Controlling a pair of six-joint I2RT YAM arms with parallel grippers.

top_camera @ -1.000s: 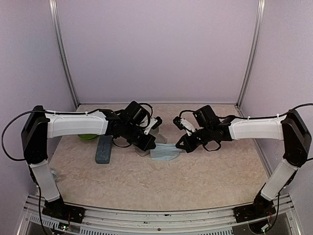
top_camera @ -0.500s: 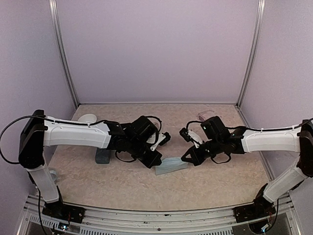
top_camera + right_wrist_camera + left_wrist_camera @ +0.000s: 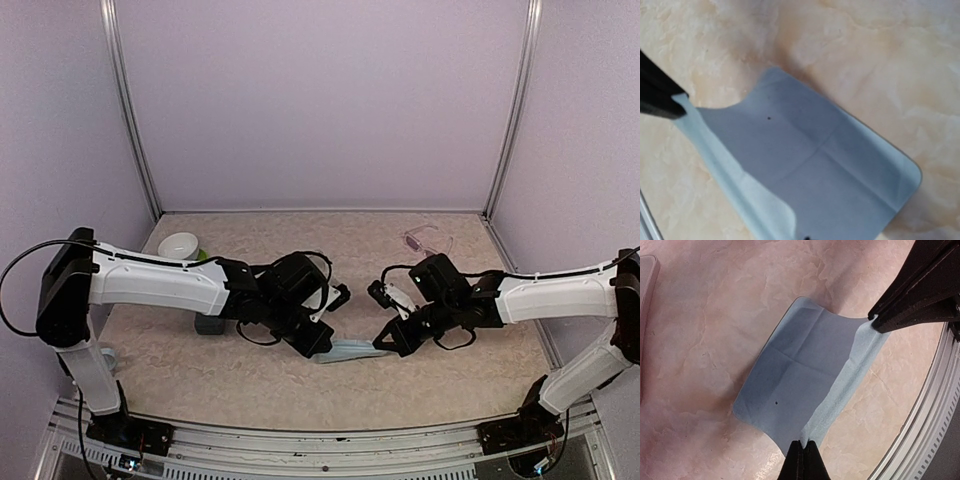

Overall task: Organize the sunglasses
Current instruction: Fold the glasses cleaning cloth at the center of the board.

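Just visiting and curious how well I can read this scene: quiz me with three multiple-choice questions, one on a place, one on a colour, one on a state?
1. Where do the sunglasses lie? A at the near edge; B back right on the table; C on the cloth.
2. What colour is the cloth? A light blue; B yellow; C black.
3. The left gripper and right gripper are: A both open; B both shut on the cloth; C one open.
Answers: B, they sit near the back right corner; A, both wrist views show pale blue; B, each pinches a cloth corner.
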